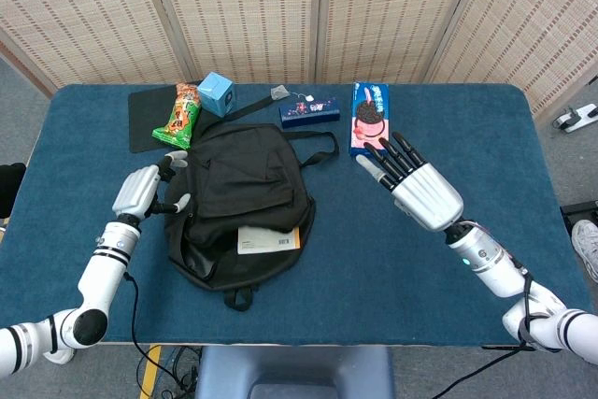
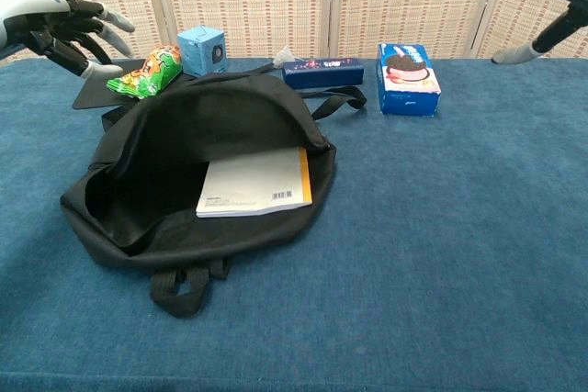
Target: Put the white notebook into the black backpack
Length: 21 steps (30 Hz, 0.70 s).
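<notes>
White notebook (image 2: 253, 183), light and stiff, half inside soft black backpack (image 2: 184, 149); push its near edge. Left hand (image 1: 142, 191) and right hand (image 1: 417, 186) spread, empty.

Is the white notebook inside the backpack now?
Partly in. The notebook lies in the backpack's open mouth; the flap covers its far end, its near end shows. Neither hand touches it.

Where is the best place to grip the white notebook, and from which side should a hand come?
Probably the white notebook is best pinched at its exposed barcode edge, coming from the robot's side: it lies flat, its far part under the black backpack flap.
</notes>
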Available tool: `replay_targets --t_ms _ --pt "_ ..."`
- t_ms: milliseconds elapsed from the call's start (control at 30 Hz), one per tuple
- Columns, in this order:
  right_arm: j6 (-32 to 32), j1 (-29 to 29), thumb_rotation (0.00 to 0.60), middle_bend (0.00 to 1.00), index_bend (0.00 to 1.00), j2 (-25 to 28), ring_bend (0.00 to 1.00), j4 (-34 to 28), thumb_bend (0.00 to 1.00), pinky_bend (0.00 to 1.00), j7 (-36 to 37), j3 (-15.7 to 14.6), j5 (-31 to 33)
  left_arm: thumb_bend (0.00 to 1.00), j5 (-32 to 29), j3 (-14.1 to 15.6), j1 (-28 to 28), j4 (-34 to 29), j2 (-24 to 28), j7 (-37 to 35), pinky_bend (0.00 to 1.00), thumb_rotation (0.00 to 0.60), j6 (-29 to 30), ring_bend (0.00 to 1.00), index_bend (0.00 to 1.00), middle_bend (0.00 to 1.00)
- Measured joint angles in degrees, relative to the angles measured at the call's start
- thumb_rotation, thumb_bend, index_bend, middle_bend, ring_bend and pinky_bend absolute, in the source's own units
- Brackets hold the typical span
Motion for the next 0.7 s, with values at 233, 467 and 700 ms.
replay_targets --t_ms 233,467,700 --pt "-2.6 -2.4 0.6 0.12 0.0 4.4 0.01 -5.7 0.0 0.02 0.6 0.0 2.6 0.34 1.0 1.2 1.5 -1.3 1.8 2.1 0.28 0.6 1.6 0.28 0.19 0.24" --pt "-4.7 -6.2 0.6 0.24 0.09 10.9 0.15 -13.1 0.0 0.24 2.2 -0.8 5.4 0.34 3.3 3.0 4.3 -1.5 3.0 3.2 0.28 0.6 5.2 0.28 0.22 0.24" --pt "-3.8 -12.3 0.6 0.29 0.19 16.3 0.2 -18.3 0.04 0.26 6.9 -2.0 8.1 0.34 7.3 5.3 9.5 -1.9 4.8 3.4 0.28 0.6 11.1 0.28 0.24 0.24"
